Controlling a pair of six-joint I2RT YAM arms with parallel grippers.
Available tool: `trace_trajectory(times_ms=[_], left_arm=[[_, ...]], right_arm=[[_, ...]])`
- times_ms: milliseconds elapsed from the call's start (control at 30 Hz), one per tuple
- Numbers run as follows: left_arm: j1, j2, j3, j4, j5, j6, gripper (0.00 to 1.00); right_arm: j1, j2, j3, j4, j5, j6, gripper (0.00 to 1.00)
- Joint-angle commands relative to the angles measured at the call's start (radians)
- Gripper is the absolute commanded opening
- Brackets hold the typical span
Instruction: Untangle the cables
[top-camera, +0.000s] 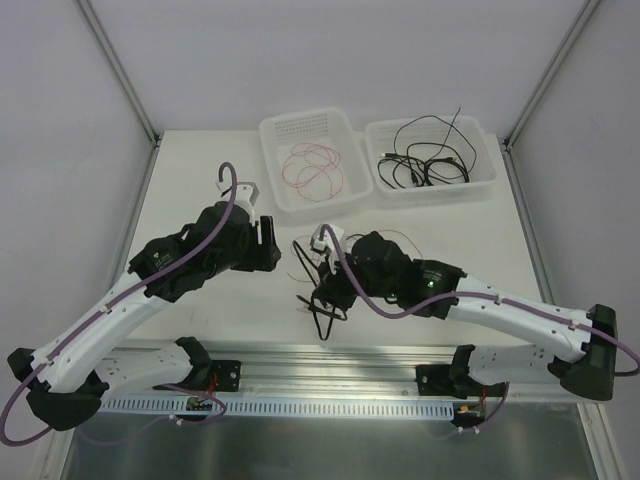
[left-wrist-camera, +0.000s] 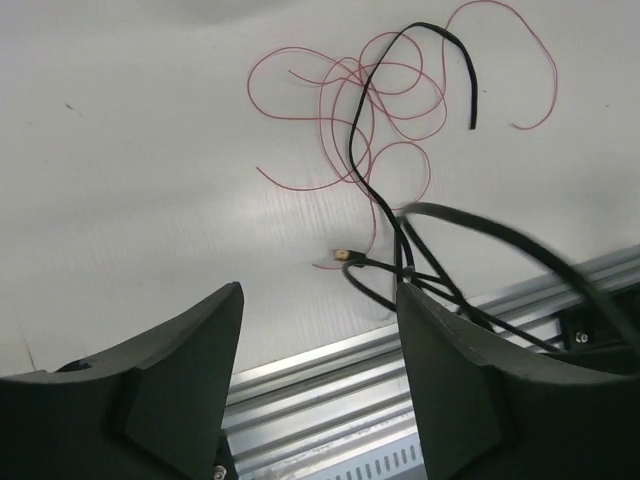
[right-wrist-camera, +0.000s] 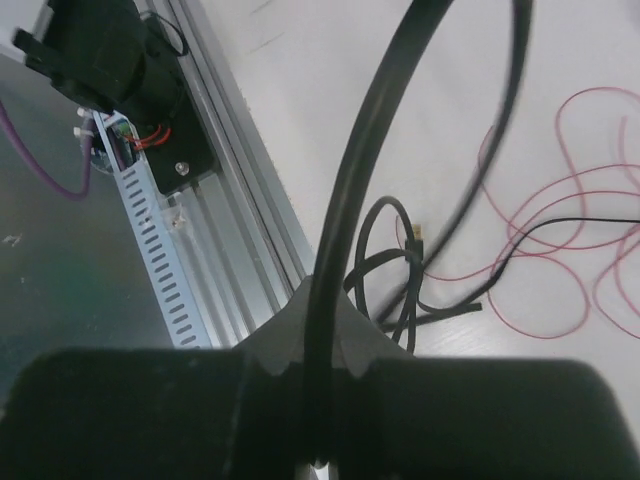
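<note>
Right wrist view shows the right gripper (right-wrist-camera: 320, 300) clamped on a black cable (right-wrist-camera: 350, 170), which arcs up out of its fingers. Just past the metal rail (top-camera: 330, 357) at the near edge of the table (top-camera: 200, 180), that cable's knotted loops lie tangled with a red wire (left-wrist-camera: 395, 110) near the table's middle. Beside them the left gripper (left-wrist-camera: 318, 300) hovers, jaws moderately apart, holding nothing. Against the far edge stand two white trays. The left tray (top-camera: 300, 118) holds loose red wires (top-camera: 315, 168), and the right tray (top-camera: 428, 123) holds a heap of black cables (top-camera: 425, 165).
</note>
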Motion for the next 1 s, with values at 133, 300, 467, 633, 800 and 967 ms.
trace_trajectory(times_ms=[133, 300, 467, 633, 800, 967], left_arm=[[-0.007, -0.132, -0.147, 0.221, 0.002, 0.02, 0.85], [-0.007, -0.194, -0.288, 0.377, 0.17, 0.063, 0.85], [-0.01, -0.185, -0.402, 0.521, 0.316, 0.045, 0.85], [-0.062, -0.142, -0.489, 0.742, 0.39, 0.002, 0.84], [-0.13, -0.102, -0.525, 0.897, 0.408, -0.03, 0.79], [-0.165, -0.058, -0.545, 0.945, 0.407, -0.075, 0.73]], right_arm=[[-0.026, -0.052, 0.32, -0.329, 0.196, 0.011, 0.01], [-0.043, -0.02, 0.455, -0.393, 0.207, 0.061, 0.01], [-0.051, -0.003, 0.515, -0.403, 0.18, 0.123, 0.01], [-0.051, -0.005, 0.502, -0.396, 0.192, 0.163, 0.01], [-0.051, -0.009, 0.476, -0.384, 0.2, 0.181, 0.01], [-0.051, -0.012, 0.462, -0.37, 0.203, 0.195, 0.01]])
